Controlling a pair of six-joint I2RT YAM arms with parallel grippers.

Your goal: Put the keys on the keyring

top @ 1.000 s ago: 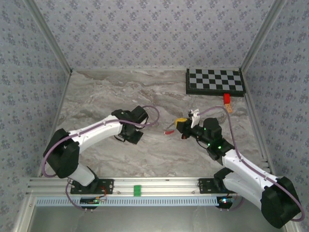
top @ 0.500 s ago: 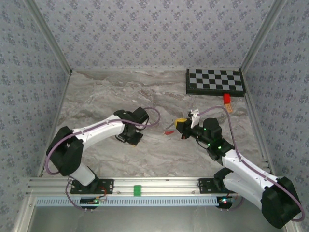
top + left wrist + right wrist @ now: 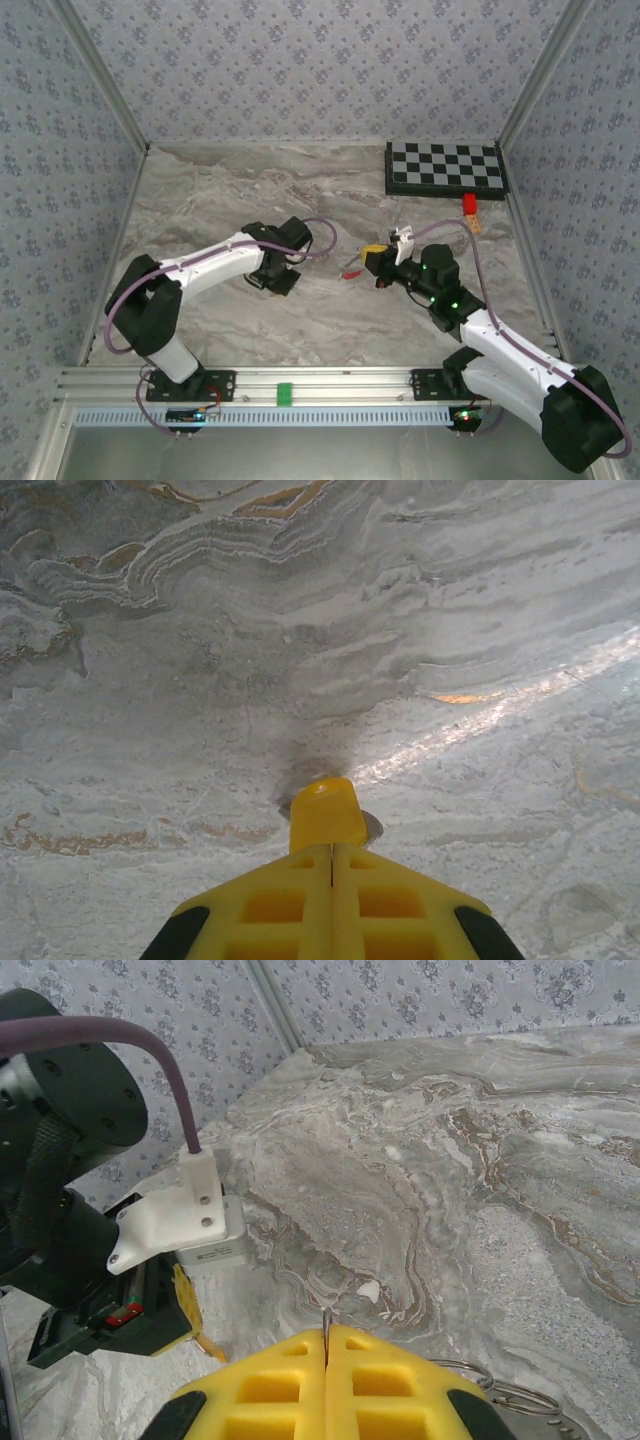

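Yellow key point(image 3: 326, 815) pinched in my closed left gripper point(image 3: 332, 848); closed right gripper point(image 3: 327, 1336) clamps the keyring point(image 3: 497, 1384); I'd thread it on slowly.

Keyring point(image 3: 349, 270) just left of right gripper point(image 3: 327, 1332), perhaps touching; left gripper point(image 3: 331, 795) farther left

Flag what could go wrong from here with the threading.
1. The left claw pinches what looks like the yellow-headed key only at its very tip; a push may twist it or pop it out.
2. The right claw holds the keyring by thin wire; the loop could swivel off line.
3. The left arm sits close beside the right claw; a bump is possible.
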